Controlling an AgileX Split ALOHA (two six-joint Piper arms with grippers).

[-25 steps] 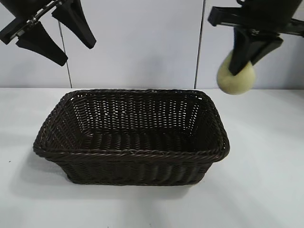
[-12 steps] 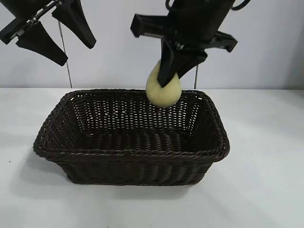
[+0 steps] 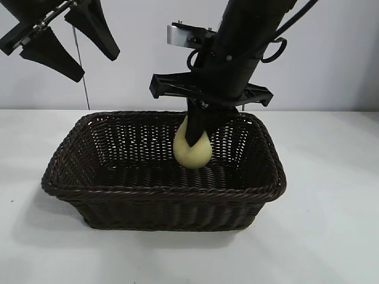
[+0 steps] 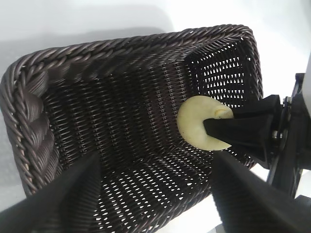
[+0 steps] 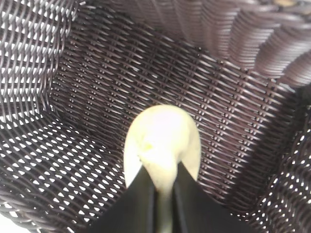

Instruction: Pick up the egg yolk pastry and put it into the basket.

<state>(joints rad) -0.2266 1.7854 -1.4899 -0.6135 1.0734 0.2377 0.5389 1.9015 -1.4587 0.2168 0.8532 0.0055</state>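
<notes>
Lowering pastry (image 3: 192, 152) into basket (image 3: 163, 192).
We see R gripper (image 3: 196, 139) pinching it; soft, dents easily, so hold sides lightly.

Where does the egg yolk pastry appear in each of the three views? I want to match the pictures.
Exterior view: egg yolk pastry at centre, inside the basket, between the right gripper fingers.
Left wrist view: pastry right of centre, over the basket floor.
Right wrist view: pastry at lower centre, at the fingertips.
Shared landmark: the basket's braided rim.
</notes>
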